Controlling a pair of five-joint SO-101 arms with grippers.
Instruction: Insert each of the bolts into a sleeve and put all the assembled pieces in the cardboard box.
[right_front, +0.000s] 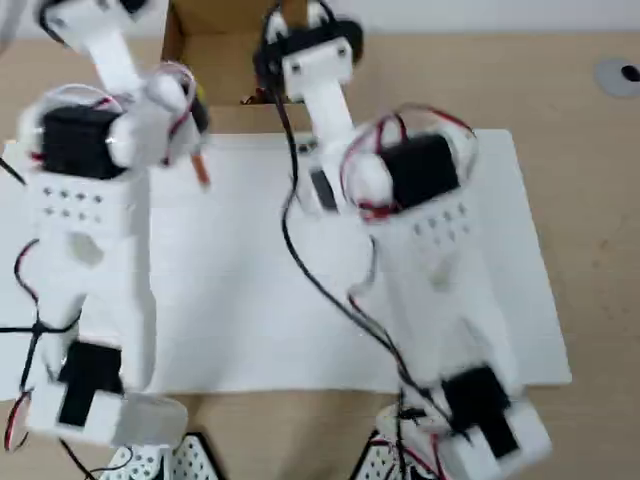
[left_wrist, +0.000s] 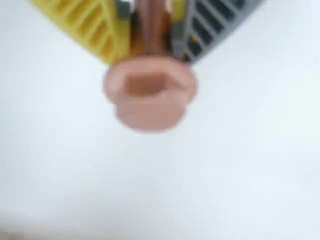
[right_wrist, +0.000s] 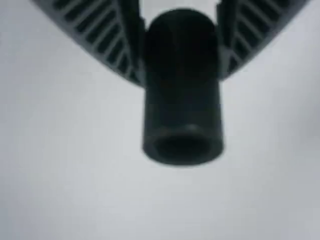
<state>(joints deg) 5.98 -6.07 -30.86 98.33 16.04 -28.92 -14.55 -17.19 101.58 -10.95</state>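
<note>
Now, with the left fingers (left_wrist: 85, 25) clamped on the orange flanged plastic bolt (left_wrist: 150, 95) and the right fingers (right_wrist: 95, 35) clamped on the black cylindrical sleeve (right_wrist: 182, 115) above the white sheet (right_front: 250, 300), bring both parts together slowly, matching axes squarely before pushing.

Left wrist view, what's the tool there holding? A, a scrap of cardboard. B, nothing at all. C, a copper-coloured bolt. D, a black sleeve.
C: the left tool is shut on the copper-coloured bolt, clamping its shank with the flanged head sticking out past the tips.
</note>
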